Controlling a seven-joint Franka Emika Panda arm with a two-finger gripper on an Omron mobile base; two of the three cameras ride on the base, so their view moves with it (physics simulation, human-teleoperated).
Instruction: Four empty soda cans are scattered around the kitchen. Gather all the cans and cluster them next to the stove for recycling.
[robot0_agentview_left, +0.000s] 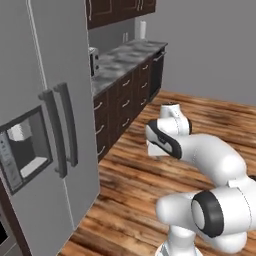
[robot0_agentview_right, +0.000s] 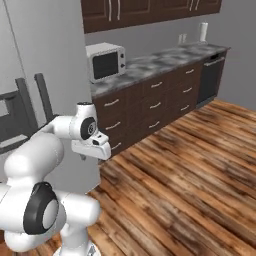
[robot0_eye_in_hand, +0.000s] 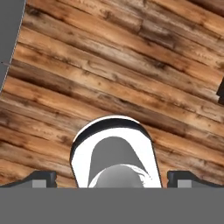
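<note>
The soda cans and the stove are out of view. My gripper (robot0_eye_in_hand: 113, 178) points down at the wooden floor (robot0_eye_in_hand: 122, 70), held over it with the arm folded close to the base. Its two dark fingertips (robot0_eye_in_hand: 41, 177) stand far apart at the bottom of the hand view, open, with nothing held between them. From the right base camera the hand (robot0_agentview_right: 92, 145) hangs in front of the fridge's right edge, partly overlapping the lower cabinets.
A tall grey fridge (robot0_agentview_left: 45, 125) stands close on the left. A marble counter (robot0_agentview_right: 160, 62) over dark drawers runs back along the wall, carrying a microwave (robot0_agentview_right: 106, 61) and a paper roll (robot0_agentview_right: 202, 31). A dishwasher (robot0_agentview_right: 209, 77) ends the run. Open floor (robot0_agentview_right: 190, 165) lies to the right.
</note>
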